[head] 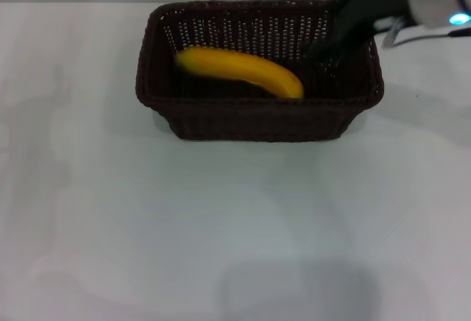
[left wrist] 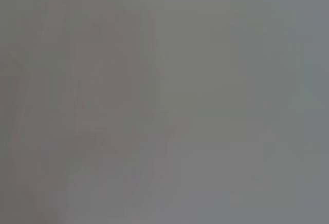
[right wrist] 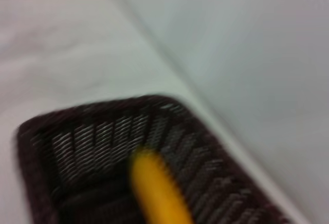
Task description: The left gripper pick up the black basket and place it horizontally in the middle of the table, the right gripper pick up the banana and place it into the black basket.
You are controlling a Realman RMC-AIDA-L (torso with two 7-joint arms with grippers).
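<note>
Nearest the head camera, bare white surface (head: 235, 247); beyond it the black basket (head: 259, 124) lying crosswise, the banana (head: 239, 68) inside along its long side. Off the banana's 2 o'clock end, over the far right corner, the right claw (head: 333, 37), holding nothing, fingers spread wide. No left claw in sight.

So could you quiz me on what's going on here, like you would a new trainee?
1. True or false: the banana lies inside the black basket.
2. Which claw is in view near the basket: A) left, B) right, C) both?
3. Fill in: the basket stands on the white ____.

Key:
1. True; it rests on the basket's floor.
2. B; the right claw hangs over the basket's far right corner, apart from the banana. The left claw is out of sight.
3. table.
</note>
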